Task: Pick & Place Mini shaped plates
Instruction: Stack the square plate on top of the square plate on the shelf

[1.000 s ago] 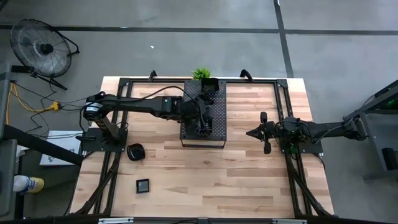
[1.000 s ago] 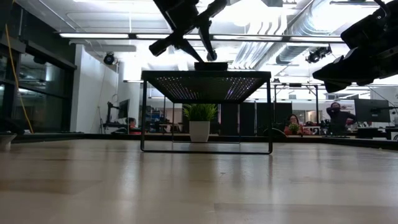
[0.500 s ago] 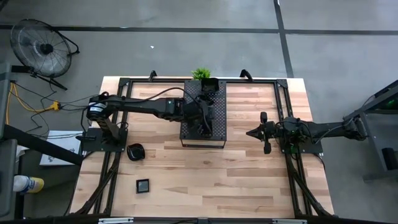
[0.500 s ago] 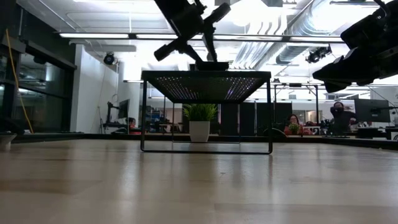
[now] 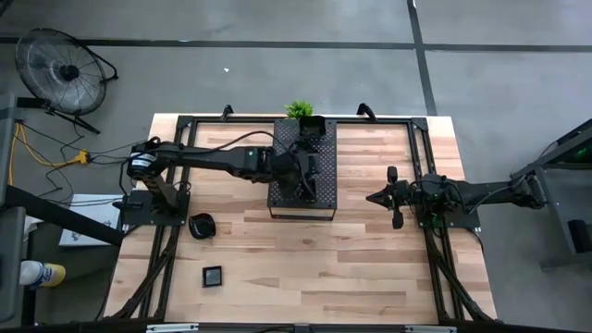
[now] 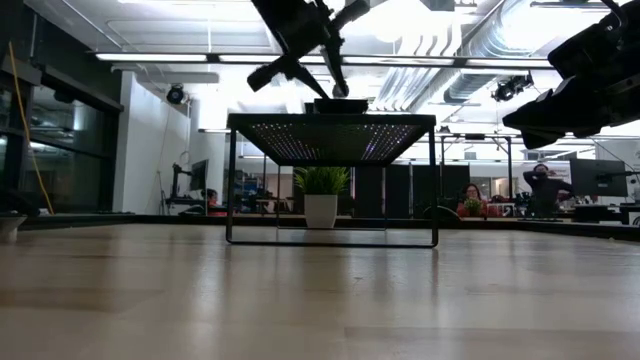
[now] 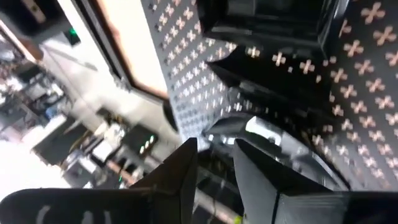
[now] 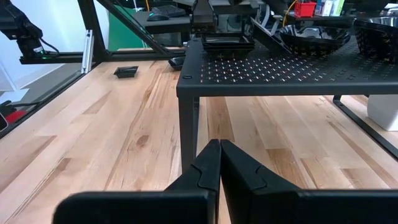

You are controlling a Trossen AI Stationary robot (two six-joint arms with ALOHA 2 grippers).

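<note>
Small glossy black dishes sit on the raised perforated tray [image 5: 277,205]: a square one [image 5: 311,126] at its near end, also in the left wrist view [image 7: 267,18], and one [image 6: 338,104] under my left gripper. Two more rest on the table: a rounded dish [image 5: 201,225] and a square dish [image 5: 213,275]. My left gripper [image 7: 214,149] hangs over the tray's middle [image 5: 303,180], open with a narrow gap, its tips just above a shiny dish [image 7: 273,140]; I cannot tell whether they touch it. My right gripper [image 8: 219,146] is shut and waits at the table's right [image 5: 384,196].
The tray [image 6: 330,135] stands on thin legs with open room beneath it. A small green plant [image 5: 299,109] in a white pot [image 6: 321,210] sits at its far end. Black frame rails [image 5: 421,166] run along the table's sides. People sit in the room behind.
My left gripper has drifted a little above the tray, dipping and rising again. The dish under it has stayed where it was.
</note>
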